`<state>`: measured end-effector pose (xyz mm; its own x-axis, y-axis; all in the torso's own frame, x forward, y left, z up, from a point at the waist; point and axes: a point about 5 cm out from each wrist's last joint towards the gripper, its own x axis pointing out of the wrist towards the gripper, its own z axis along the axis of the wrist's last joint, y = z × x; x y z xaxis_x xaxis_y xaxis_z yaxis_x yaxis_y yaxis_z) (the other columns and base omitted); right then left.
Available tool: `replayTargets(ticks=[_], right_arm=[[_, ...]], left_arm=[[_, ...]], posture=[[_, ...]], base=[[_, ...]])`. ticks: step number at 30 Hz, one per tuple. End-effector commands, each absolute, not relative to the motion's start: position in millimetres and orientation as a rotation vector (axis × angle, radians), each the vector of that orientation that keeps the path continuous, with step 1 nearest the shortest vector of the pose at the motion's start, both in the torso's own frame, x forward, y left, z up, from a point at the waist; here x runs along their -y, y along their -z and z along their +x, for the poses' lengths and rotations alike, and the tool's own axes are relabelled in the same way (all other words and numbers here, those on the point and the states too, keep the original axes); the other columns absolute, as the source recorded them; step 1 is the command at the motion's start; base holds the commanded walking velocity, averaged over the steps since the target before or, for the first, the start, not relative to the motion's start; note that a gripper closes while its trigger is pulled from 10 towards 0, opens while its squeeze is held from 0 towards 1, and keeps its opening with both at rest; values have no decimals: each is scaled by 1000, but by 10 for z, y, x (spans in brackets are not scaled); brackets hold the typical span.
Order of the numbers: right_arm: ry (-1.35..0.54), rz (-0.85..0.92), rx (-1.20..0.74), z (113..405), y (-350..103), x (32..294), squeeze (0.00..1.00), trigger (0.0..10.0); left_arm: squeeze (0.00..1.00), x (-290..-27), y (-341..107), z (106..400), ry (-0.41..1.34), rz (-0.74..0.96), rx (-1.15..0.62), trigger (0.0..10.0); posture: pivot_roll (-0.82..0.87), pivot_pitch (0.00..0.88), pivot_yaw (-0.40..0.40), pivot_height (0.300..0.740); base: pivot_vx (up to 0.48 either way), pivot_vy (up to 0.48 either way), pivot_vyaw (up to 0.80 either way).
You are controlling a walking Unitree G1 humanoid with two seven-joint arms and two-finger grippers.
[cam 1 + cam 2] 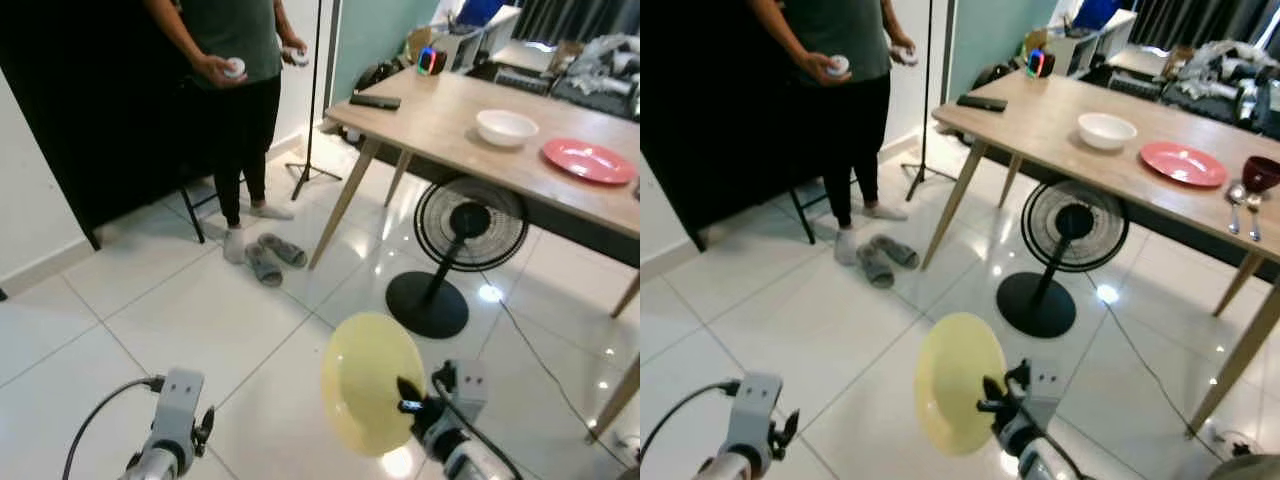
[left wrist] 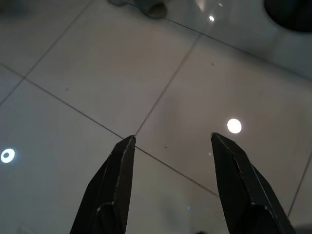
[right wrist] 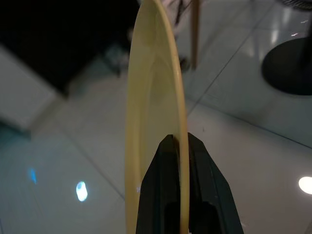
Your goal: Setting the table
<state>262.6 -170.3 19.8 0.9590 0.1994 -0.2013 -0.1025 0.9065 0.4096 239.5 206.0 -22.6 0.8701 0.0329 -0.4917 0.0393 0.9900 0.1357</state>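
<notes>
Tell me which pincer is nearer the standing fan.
Right. The right pincer, clamped on the yellow plate, is just short of the fan; the left pincer hangs open over floor tiles further left.

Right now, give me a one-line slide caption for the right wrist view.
Right gripper pinches the rim of a yellow plate held edge-on above the tiled floor.

plate (image 1: 368, 380) pale yellow | bowl (image 1: 506, 127) white | second plate (image 1: 588, 160) red | table (image 1: 440, 115) light wood | fan (image 1: 450, 235) black
</notes>
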Motion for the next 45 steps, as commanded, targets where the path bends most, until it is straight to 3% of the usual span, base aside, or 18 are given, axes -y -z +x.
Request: replayTargets(ticks=[1, 9, 17, 38, 44, 45], right_arm=[[-122, 456, -248, 2609, -183, 1728, 0, 10000], [-100, 505, -134, 2766, -448, 1736, 0, 10000], [-121, 523, -108, 2823, -546, 1671, 0, 10000], [-114, 542, -105, 2828, -616, 1672, 0, 10000], [-117, 559, -12, 2917, -892, 1662, 0, 10000], [-111, 577, 76, 3011, -1158, 1678, 0, 10000]], left_arm=[[0, -2062, 228, 2391, -6, 130, -519, 10000], [20, -2057, -196, 2688, -71, 160, -296, 10000], [16, -1940, -405, 2816, -53, 126, -215, 10000], [24, -1874, -572, 2831, -35, 117, -178, 10000], [24, -1856, -865, 2887, -1, 139, -81, 10000], [24, -1849, -1141, 2941, 25, 149, 2, 10000]], posture=[[1, 0, 51, 740], [7, 0, 45, 740], [9, 0, 46, 740], [13, 0, 50, 740], [12, 0, 52, 740], [16, 0, 53, 740]], base=[[0, 0, -800], [240, 0, -123], [480, 0, 0], [480, 0, -768], [480, 0, -781], [480, 0, -781]])
